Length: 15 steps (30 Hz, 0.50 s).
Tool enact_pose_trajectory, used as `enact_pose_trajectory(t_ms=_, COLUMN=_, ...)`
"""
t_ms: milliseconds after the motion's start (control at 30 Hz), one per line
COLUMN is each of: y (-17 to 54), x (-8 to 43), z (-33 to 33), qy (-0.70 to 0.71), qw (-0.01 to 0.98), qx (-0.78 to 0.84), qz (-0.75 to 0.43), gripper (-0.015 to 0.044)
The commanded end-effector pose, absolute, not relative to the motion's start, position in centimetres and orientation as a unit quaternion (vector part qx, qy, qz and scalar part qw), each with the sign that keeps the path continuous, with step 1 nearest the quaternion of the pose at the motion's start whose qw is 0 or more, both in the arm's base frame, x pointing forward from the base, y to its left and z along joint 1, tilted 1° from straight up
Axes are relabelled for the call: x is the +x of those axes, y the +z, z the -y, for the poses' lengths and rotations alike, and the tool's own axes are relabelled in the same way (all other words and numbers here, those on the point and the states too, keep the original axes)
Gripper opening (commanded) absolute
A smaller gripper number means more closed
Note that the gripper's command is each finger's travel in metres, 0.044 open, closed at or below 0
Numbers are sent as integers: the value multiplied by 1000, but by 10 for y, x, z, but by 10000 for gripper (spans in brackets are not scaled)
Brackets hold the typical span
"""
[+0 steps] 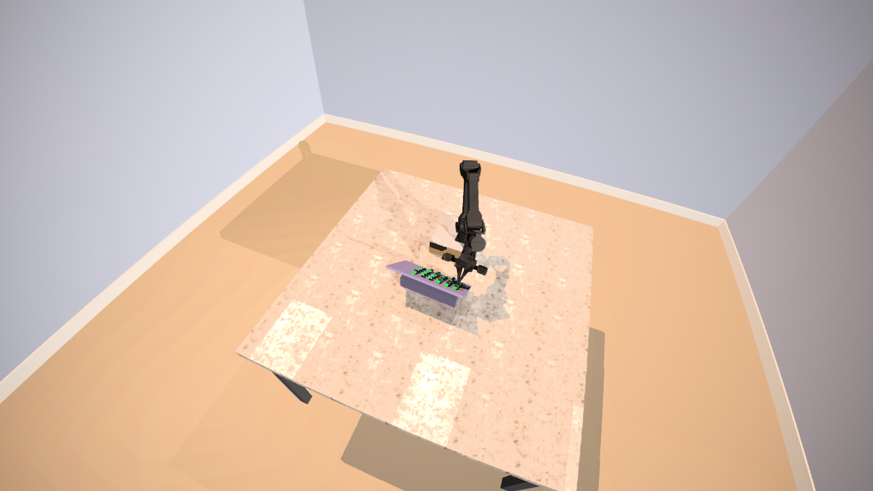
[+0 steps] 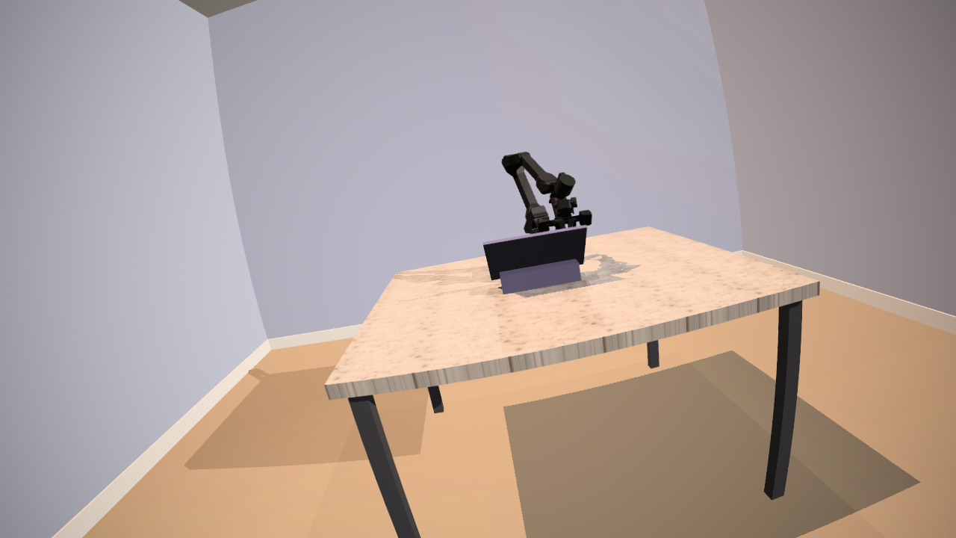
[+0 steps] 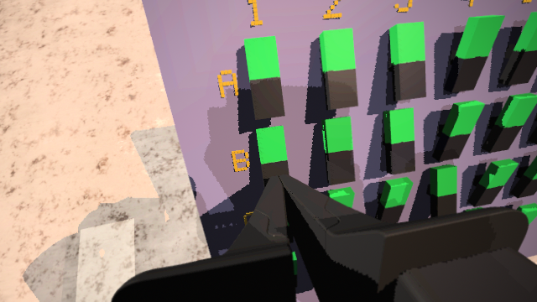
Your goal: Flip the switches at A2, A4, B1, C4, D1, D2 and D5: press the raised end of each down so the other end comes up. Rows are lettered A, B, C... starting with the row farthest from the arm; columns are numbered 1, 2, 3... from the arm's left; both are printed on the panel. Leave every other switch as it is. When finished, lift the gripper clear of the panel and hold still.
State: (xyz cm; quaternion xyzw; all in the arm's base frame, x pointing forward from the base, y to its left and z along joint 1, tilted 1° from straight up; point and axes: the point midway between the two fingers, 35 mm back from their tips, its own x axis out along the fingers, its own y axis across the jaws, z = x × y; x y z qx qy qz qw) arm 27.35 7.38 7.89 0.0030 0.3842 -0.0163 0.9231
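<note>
In the wrist view, going left to right, with the fingertips as the clock's centre, the table [image 1: 518, 366] [image 2: 434, 320] [image 3: 84, 84] shows at nine to ten o'clock, beside the lavender panel [image 1: 401, 266] [image 2: 535, 254] [image 3: 189, 63]. The letter A [image 3: 227, 84] is at eleven and B [image 3: 241, 161] at ten.

A1 [image 3: 265, 77] is at twelve. Just below it, B1 [image 3: 273, 144] shows its green end, while the gripper [image 1: 457, 284] [image 2: 565, 226] [image 3: 278, 183] overlaps its dark end. I cannot tell whether they touch. The gripper is fully shut, its tips together, with nothing held. C1 is hidden behind it.

A2 [image 3: 339, 69] lies at one o'clock, B2 [image 3: 339, 151] at two, and C2 [image 3: 341, 197], partly covered, between three and four. Farther right, A4 [image 3: 474, 54] is at two and C4 [image 3: 445, 189] at three.

In the top view, the panel stands tilted on the table, and the arm [image 1: 471, 201] [image 2: 524, 190] reaches down to its right end from about twelve o'clock.
</note>
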Motion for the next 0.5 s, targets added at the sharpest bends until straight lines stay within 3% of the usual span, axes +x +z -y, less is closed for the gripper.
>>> enact_pose_trajectory(t_ms=0, y=79, x=274, z=-74, qy=-14, qw=923, qx=2, qz=-384, gripper=0)
enact_pose_trajectory(t_ms=467, y=78, x=275, z=-74, qy=-14, qw=923, qx=2, qz=-384, gripper=0)
